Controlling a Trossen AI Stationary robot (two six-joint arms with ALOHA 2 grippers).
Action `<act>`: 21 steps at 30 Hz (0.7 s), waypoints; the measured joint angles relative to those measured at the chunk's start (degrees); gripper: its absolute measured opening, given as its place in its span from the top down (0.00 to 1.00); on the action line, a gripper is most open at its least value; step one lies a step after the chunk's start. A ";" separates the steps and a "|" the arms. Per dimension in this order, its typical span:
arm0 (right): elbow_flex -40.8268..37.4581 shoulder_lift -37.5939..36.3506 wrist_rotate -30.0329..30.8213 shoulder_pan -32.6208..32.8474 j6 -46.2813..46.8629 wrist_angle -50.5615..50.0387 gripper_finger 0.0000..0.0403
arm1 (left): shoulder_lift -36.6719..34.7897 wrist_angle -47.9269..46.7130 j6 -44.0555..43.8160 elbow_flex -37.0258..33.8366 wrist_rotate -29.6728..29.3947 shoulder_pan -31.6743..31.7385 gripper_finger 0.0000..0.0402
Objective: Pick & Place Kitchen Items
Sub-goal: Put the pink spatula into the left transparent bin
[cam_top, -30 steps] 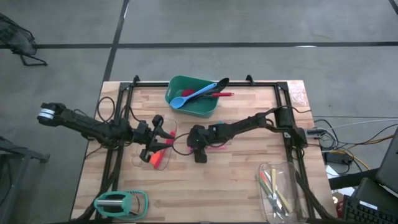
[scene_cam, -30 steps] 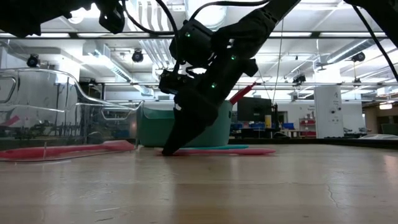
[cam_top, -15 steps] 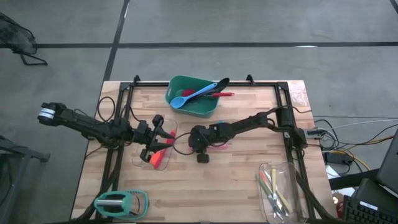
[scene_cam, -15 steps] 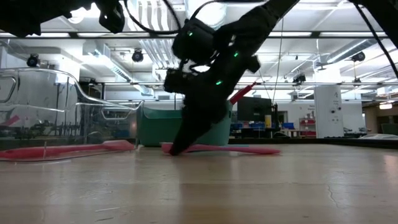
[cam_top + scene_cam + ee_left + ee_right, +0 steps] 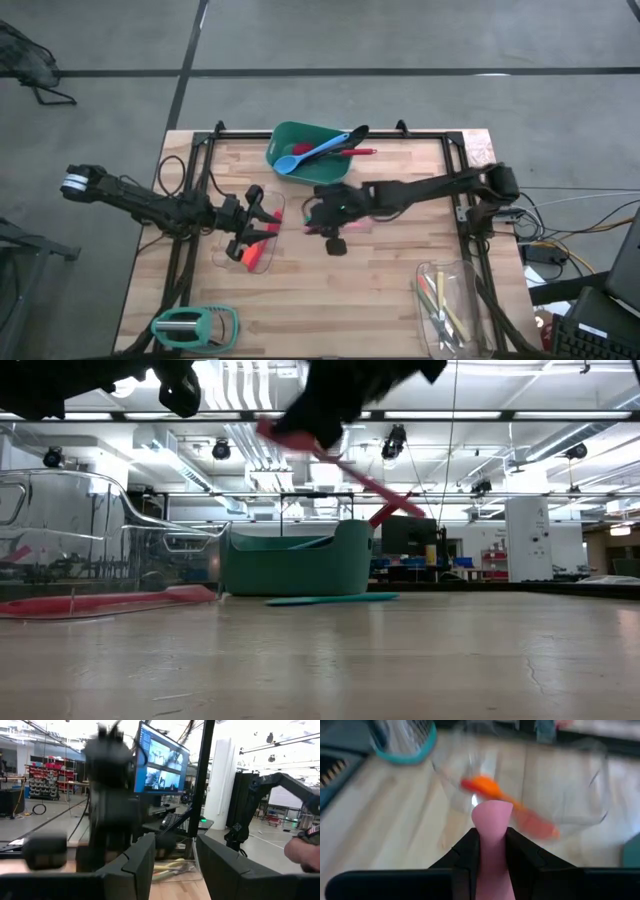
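Observation:
My right gripper (image 5: 322,222) is high above the table's middle, shut on a pink utensil (image 5: 335,463), which also shows in the right wrist view (image 5: 492,820). A teal utensil (image 5: 330,598) lies flat on the table below it. My left gripper (image 5: 175,857) is open and empty; it hovers over a clear glass tray (image 5: 238,262) at the left that holds an orange spatula (image 5: 492,792) and a red utensil. A green tub (image 5: 325,172) at the far edge holds a blue spoon (image 5: 310,155), a black slotted spoon and a red one. My right gripper pinches the pink utensil between its two fingers (image 5: 467,850), close to one end (image 5: 275,432). A short flared end (image 5: 492,812) sticks out past the fingertips. The utensil is lifted clear of the table and slants, its long free end (image 5: 385,490) lower.
A second clear tray (image 5: 445,300) with several slim utensils stands at the near right corner. A teal-framed tool (image 5: 190,325) lies at the near left corner. Bare wood lies between them along the near edge.
My right gripper has risen from the table, toward the far edge, with the pink utensil. That utensil lay flat beside the teal one and now hangs slanted, clear of the table. The teal utensil has stayed on the table.

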 joint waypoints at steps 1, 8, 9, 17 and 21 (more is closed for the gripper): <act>0.09 -1.29 -0.66 0.00 -0.02 0.40 0.83 | 0.00 -0.29 0.00 0.00 -0.25 -0.02 0.62; 0.10 -8.62 -4.08 -0.09 -0.40 2.96 0.83 | 0.66 -4.18 -0.80 -0.03 -4.21 -0.02 0.62; 0.12 -9.45 -4.88 -0.09 -0.38 4.12 0.83 | 1.30 -4.40 -1.22 -0.04 -5.14 -0.02 0.62; 0.12 -10.83 -7.40 -0.13 0.43 15.80 0.83 | 10.27 -3.86 -0.29 5.58 -9.85 -0.07 0.62; 0.17 -9.49 -7.47 -0.11 0.43 18.78 0.83 | 15.85 -4.08 -0.28 8.93 -11.42 -0.06 0.62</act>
